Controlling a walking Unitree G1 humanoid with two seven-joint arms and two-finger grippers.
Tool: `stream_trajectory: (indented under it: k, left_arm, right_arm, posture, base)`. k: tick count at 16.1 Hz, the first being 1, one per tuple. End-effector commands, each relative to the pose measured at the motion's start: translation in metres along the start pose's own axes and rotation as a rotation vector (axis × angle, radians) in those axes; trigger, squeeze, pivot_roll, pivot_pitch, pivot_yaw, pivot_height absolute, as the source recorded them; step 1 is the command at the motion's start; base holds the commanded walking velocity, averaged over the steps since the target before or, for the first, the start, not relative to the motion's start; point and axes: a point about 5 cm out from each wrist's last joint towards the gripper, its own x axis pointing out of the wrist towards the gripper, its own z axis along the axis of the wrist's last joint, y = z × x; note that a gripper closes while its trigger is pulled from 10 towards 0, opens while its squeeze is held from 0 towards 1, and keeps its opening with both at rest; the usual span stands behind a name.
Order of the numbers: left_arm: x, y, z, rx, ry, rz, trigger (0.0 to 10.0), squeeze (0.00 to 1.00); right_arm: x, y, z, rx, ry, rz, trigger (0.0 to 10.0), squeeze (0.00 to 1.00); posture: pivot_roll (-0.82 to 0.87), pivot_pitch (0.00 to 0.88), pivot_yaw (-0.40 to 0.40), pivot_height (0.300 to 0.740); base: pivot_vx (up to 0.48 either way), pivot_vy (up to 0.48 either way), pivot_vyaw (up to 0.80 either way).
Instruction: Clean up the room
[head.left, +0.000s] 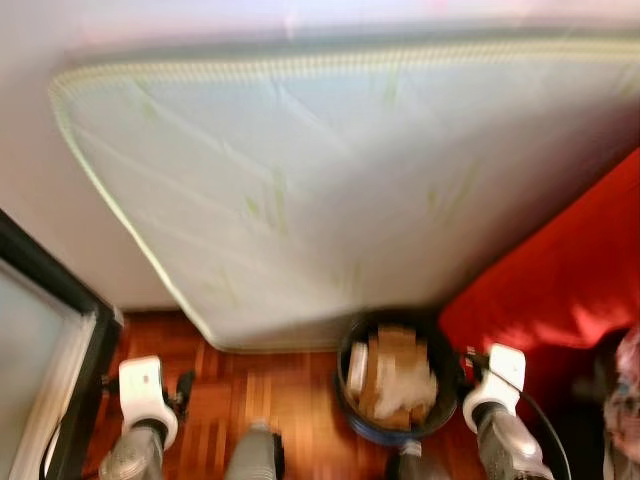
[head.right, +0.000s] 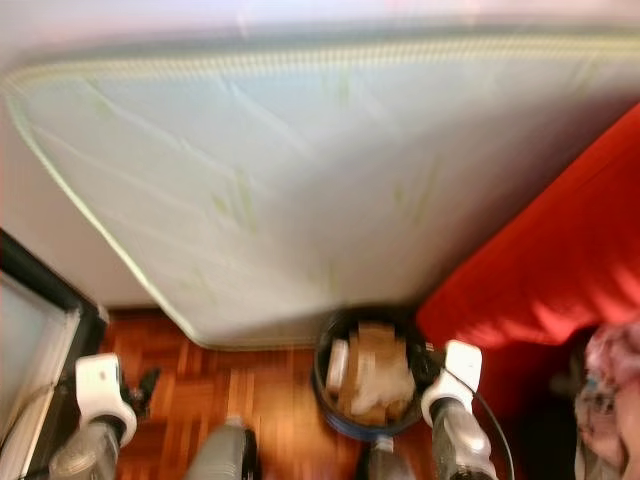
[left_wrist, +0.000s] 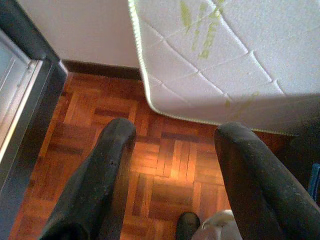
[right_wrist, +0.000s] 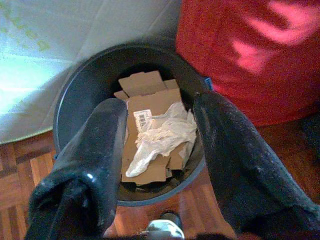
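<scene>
right claw (right_wrist: 160, 145) fingers apart, empty, above round dark bin (right_wrist: 75, 95) holding cardboard, crumpled plastic | left claw (left_wrist: 172, 150) fingers apart, empty, over parquet floor (left_wrist: 165, 170)

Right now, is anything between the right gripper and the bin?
Nothing visible. The right gripper hangs open and empty over the bin, pointing at a slant toward the cardboard and crumpled plastic inside.

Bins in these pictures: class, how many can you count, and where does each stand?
1. The dark round bin stands on the parquet floor, between the leaning mattress and the red sofa, holding cardboard and crumpled plastic. Others may be out of frame.
</scene>
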Motion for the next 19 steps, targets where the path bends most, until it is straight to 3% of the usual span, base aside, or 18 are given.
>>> stream_trajectory:
  k: [1,4,7,11,15,18,19]
  left_arm:
    - [-0.005,0.008,-0.013,-0.001,0.047,0.029,10.0,0.0]
    - [-0.018,0.009,-0.06,-0.036,0.255,0.084,10.0,0.0]
    - [-0.026,0.002,-0.081,-0.018,0.375,0.068,10.0,0.0]
    - [-0.024,-0.013,-0.086,0.005,0.409,0.015,10.0,0.0]
    - [-0.029,-0.002,-0.092,0.034,0.458,0.019,10.0,0.0]
    - [-0.029,0.002,-0.091,0.03,0.468,0.043,10.0,0.0]
    - [-0.033,0.004,-0.097,0.062,0.497,0.05,10.0,0.0]
  right_arm:
    - [-0.003,-0.003,-0.01,0.0,0.043,-0.018,10.0,0.0]
    - [-0.009,-0.011,-0.027,-0.046,0.145,-0.041,10.0,0.0]
    - [-0.016,-0.02,-0.039,-0.057,0.196,-0.068,10.0,0.0]
    - [-0.024,-0.038,-0.046,-0.061,0.229,-0.13,10.0,0.0]
    - [-0.03,-0.042,-0.057,-0.042,0.264,-0.151,10.0,0.0]
    - [-0.03,-0.035,-0.061,-0.041,0.28,-0.145,10.0,0.0]
    - [-0.023,-0.015,-0.059,-0.038,0.275,-0.128,10.0,0.0]
  posture:
    - [0.13,0.0,-0.015,0.707]
    - [0.09,0.0,-0.037,0.737]
    - [0.07,0.0,-0.043,0.74]
    - [0.04,0.0,-0.035,0.74]
    - [-0.02,0.0,0.003,0.74]
    - [-0.01,0.0,-0.003,0.74]
    - [0.01,0.0,-0.001,0.74]
  base:
    - [0.0,0.0,0.0]
    - [0.0,0.0,0.0]
    - [0.0,0.0,0.0]
    - [0.0,0.0,0.0]
    - [0.0,0.0,0.0]
    - [0.0,0.0,0.0]
    - [0.0,0.0,0.0]
